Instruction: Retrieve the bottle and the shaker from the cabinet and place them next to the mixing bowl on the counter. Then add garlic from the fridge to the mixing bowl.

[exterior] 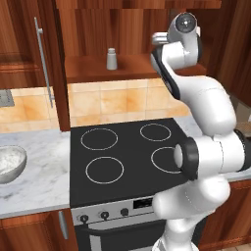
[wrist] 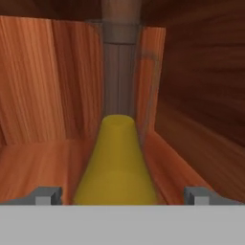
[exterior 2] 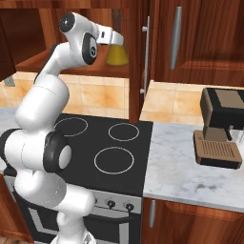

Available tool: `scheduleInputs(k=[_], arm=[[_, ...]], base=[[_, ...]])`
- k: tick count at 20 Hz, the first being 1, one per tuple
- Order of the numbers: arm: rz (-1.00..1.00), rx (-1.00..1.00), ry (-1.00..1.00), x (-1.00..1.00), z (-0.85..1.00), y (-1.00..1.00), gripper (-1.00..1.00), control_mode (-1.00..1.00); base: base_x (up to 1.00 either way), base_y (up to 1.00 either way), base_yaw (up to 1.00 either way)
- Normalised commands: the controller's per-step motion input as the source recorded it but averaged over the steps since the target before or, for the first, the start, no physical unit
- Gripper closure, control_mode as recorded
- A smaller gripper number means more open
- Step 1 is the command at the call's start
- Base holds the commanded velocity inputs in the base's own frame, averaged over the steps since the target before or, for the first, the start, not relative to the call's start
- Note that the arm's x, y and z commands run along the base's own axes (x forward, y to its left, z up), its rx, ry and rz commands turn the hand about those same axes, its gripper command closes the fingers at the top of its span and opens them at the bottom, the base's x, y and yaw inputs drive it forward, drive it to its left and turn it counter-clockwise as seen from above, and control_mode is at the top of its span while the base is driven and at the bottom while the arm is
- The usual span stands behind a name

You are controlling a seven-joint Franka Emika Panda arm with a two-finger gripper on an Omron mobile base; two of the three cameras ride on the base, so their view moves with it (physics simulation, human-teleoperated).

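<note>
Two stretches of white-grey marbled stone counter point(exterior: 39, 171) flank a black stovetop point(exterior: 122, 157) marked with four white rings, all set over reddish wooden base units, with orange tiles on the wall behind. At the left edge of the left base view a round grey metal mixing bowl point(exterior: 11, 164) with a whitish speckled inside sits on the counter. To the right of the stove stands a dark and brown coffee machine point(exterior 2: 218, 128). Above, the dark reddish-brown wooden cabinet point(exterior: 98, 68) is open, its door with a long thin metal bar handle point(exterior: 44, 61) swung out. On its shelf the small pale grey shaker point(exterior: 112, 59) stands upright. Further right on that shelf is the olive-yellow cone-shaped bottle point(wrist: 116, 165), with a thin dark neck and a brown stopper. The white arm's gripper point(wrist: 122, 196) is spread wide, a fingertip point(wrist: 45, 195) on each side of the bottle's body, neither touching it.
</note>
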Motion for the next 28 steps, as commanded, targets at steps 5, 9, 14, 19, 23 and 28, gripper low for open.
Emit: scheduleInputs(k=[5, 9, 14, 19, 23, 28], arm=[[0.0, -0.09, 0.0, 0.54, 0.0, -0.11, -1.0, -1.0], [0.0, -0.05, 0.0, 0.51, 0.0, -0.27, -1.0, -1.0], [0.0, 0.0, 0.0, 0.4, 0.0, -0.21, -1.0, -1.0], [0.0, 0.0, 0.0, 0.28, 0.0, 0.02, -1.0, -1.0], [0.0, 0.0, -0.02, 0.2, -0.03, 0.02, 1.0, -1.0], [0.0, 0.0, -0.01, 0.07, -0.05, 0.08, 1.0, -1.0]], base=[[0.0, 0.0, 0.0], [0.0, 0.0, 0.0], [0.0, 0.0, 0.0], [0.0, 0.0, 0.0], [0.0, 0.0, 0.0], [0.0, 0.0, 0.0]])
